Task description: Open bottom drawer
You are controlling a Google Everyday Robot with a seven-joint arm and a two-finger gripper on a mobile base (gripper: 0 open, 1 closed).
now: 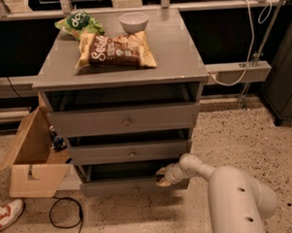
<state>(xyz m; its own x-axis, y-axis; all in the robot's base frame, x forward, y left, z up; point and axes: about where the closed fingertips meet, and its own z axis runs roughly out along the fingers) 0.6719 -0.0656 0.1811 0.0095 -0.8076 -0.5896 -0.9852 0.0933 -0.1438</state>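
Observation:
The bottom drawer is a wide grey drawer with a slim front, lowest of three in the grey cabinet. It stands pulled out a little, with a dark gap above its front. Its knob is faintly visible. My gripper is at the right part of the drawer's top edge, on the end of my white arm that reaches in from the lower right. The middle drawer and top drawer each show a small round knob.
On the cabinet top lie a brown chip bag, a green bag and a white bowl. An open cardboard box stands on the floor at the left, with a black cable and a shoe nearby.

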